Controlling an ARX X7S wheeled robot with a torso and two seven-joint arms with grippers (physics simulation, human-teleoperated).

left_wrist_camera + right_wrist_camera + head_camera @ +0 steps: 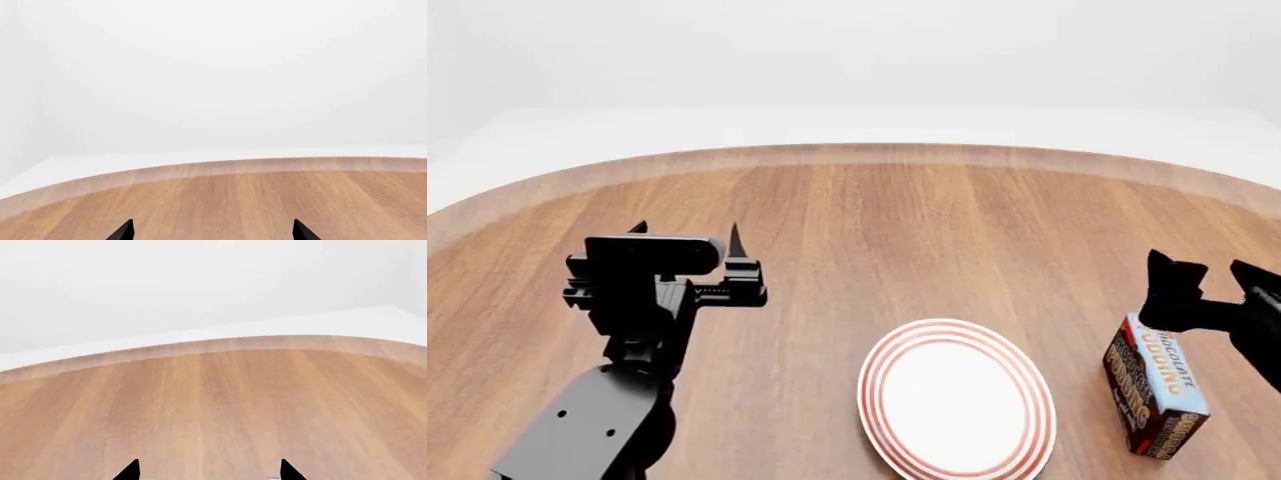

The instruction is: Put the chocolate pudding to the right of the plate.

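Observation:
The chocolate pudding (pixel 1154 387), a brown carton with a light blue face and orange-white lettering, lies on the wooden table (pixel 934 230) just right of the plate (pixel 957 397), a white plate with red rings. My right gripper (pixel 1201 275) hovers over the carton's far end, open, and does not hold it. In the right wrist view the right gripper (pixel 209 470) shows two spread black tips with bare wood between them. My left gripper (pixel 686 232) stands open at the left, far from both objects. The left wrist view shows the left gripper (pixel 213 230) over bare wood.
The round table's far edge (pixel 868 150) curves across the back, with a white floor and wall beyond it. My left arm's black body (pixel 601 420) fills the near left corner.

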